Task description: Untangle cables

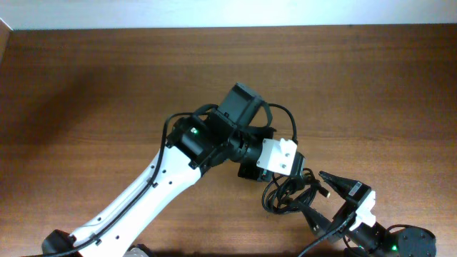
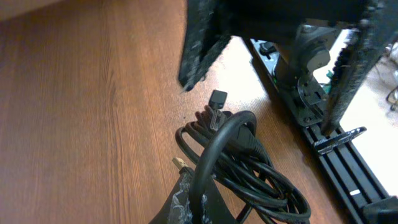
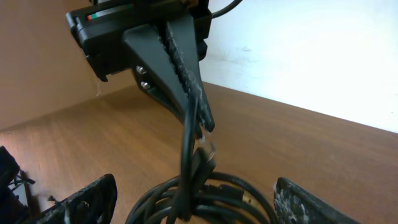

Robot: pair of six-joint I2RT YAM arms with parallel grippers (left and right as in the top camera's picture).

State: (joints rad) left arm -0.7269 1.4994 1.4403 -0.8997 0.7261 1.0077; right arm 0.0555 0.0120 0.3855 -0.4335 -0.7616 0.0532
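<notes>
Left gripper (image 3: 200,118) is pinched together on one strand of the cables (image 2: 249,171). Its two long, tapering black fingers (image 3: 180,68), rough and ridged on their inner faces, lie flat against each other. The thin glossy cord drops from between their tips straight down into the bundle. In the left wrist view the same strand rises out of the bundle and runs into those closed fingers at the bottom edge. Right gripper (image 3: 194,183) stands wide apart and grips nothing. Its blunt pads (image 3: 93,199) are black and coarsely speckled, one to each side of the bundle, and neither can be seen touching a cord. The bundle is a loose knot of round, smooth black loops hanging from the left gripper, well above the table (image 1: 107,107). A squarish black plug (image 2: 217,99) sticks up on a short stiff neck at the bundle's far edge. In the left wrist view, a small gold-coloured metal tip (image 2: 179,163) pokes out at its near side. From overhead the bundle lies between the left arm's white wrist block (image 1: 280,153) and the right gripper, close to both. Under the bundle the table is brown wood with fine, straight grain and a dull sheen. Well beyond the bundle the table's far edge meets a pale, plain wall (image 1: 214,13).
</notes>
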